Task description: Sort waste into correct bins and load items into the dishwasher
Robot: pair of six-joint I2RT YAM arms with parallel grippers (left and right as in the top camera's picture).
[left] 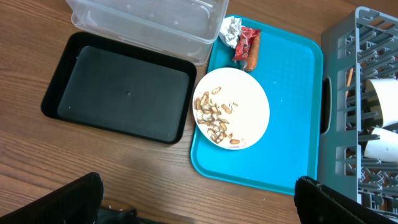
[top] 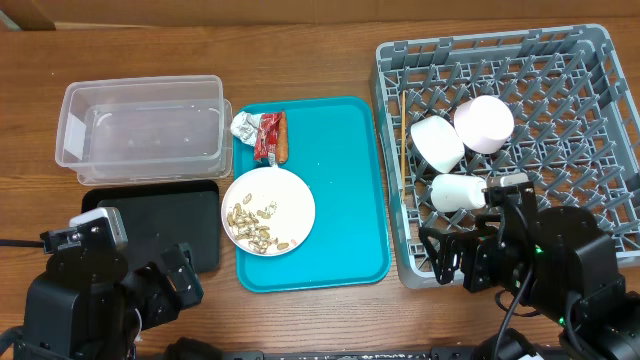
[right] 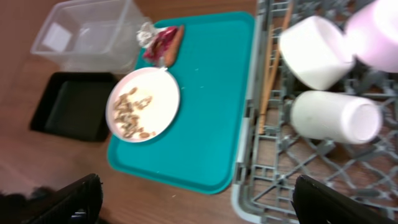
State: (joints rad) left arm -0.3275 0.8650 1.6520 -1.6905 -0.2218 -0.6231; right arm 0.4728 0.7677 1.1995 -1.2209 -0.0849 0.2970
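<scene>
No lettering can be read anywhere; the print on the small red snack wrapper [top: 264, 136] is too small to make out. It lies at the far left corner of the teal plastic serving tray [top: 345, 170], between the crumpled silvery-white wrapper [top: 243, 126] and the orange-brown sausage piece [top: 283, 138], all three touching.

The round white plate [top: 298, 203] holds beige nut-shell scraps [top: 254, 226], and its rim overhangs the tray's left edge. The right half of the tray is bare, and its right edge runs just beside the large square grey plastic dish rack [top: 600, 55].

In the rack, thin wooden chopsticks [top: 403, 150] lean along the left wall, next to a small white bowl [top: 438, 143], a pale pink bowl [top: 485, 123] and a white cup [top: 458, 192] on its side.

The clear rectangular plastic tub [top: 140, 135] sits just beyond the flat black rectangular tray [top: 170, 225].

The left gripper [left: 198, 183] hangs wide apart over the table's near left. The right gripper [right: 196, 182] is spread wide near the rack's near left corner, holding nothing.
</scene>
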